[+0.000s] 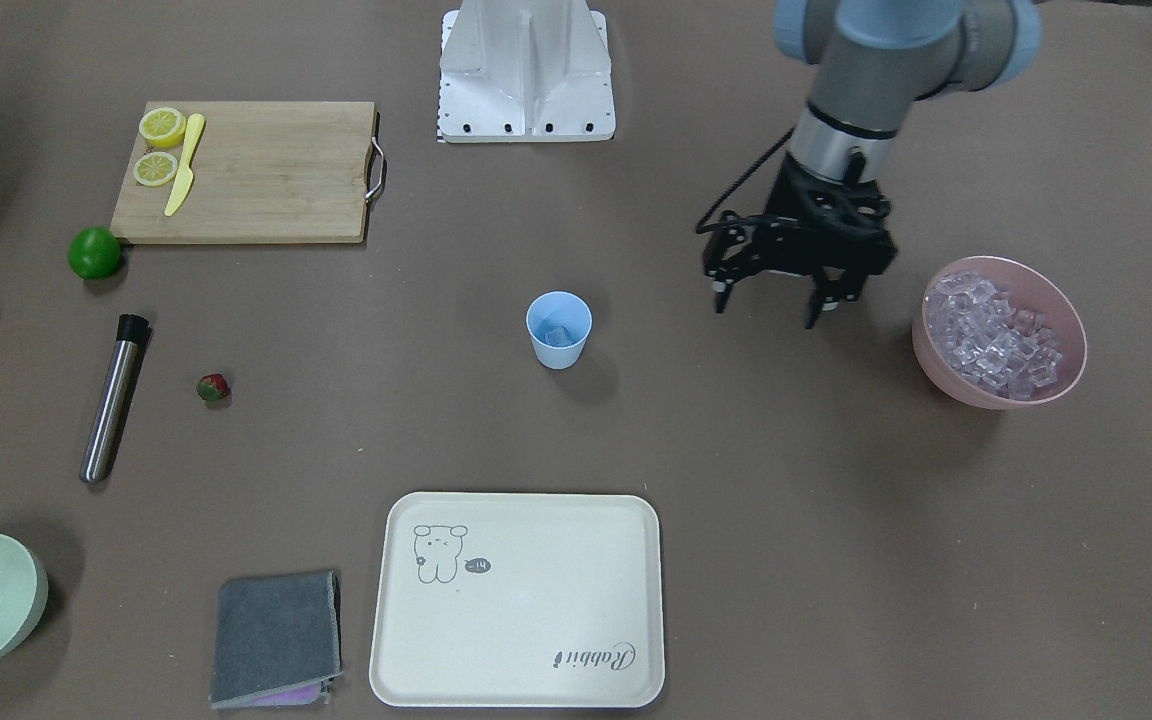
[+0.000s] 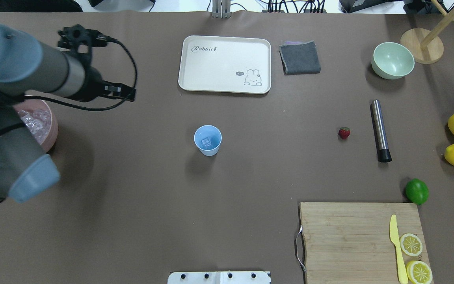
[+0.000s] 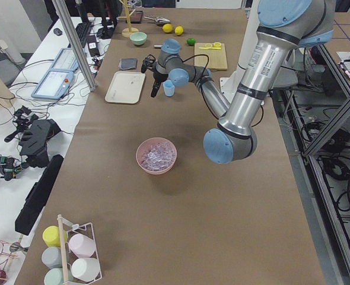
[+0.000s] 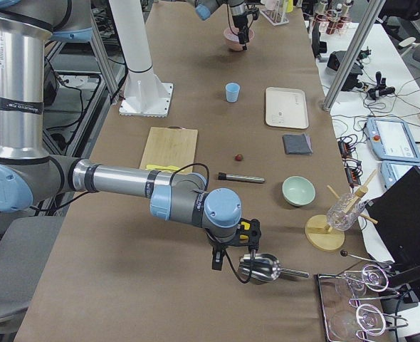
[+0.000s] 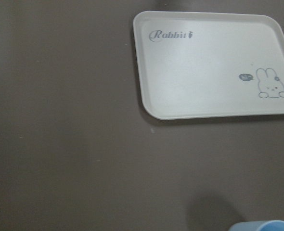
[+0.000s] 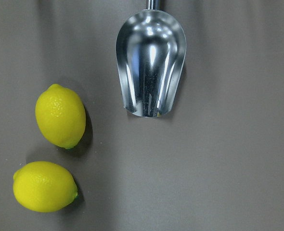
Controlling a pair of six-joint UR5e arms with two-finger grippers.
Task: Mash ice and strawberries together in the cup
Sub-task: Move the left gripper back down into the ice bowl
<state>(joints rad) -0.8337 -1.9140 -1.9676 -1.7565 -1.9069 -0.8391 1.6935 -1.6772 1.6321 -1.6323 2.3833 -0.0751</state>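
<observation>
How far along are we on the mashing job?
Done: ice sits in the cup. In hand: nothing; the left pincer hangs open and empty between the cup and the pink bowl. Left: the strawberry lies on the table, and the steel rod lies untouched beside it.

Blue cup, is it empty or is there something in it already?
Not empty: the cup stands upright with ice at its bottom; the strawberry lies outside it.

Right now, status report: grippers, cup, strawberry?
Left gripper open, empty, between cup and pink bowl. Right gripper by scoop, open, empty. Cup holds ice; strawberry on table.
</observation>
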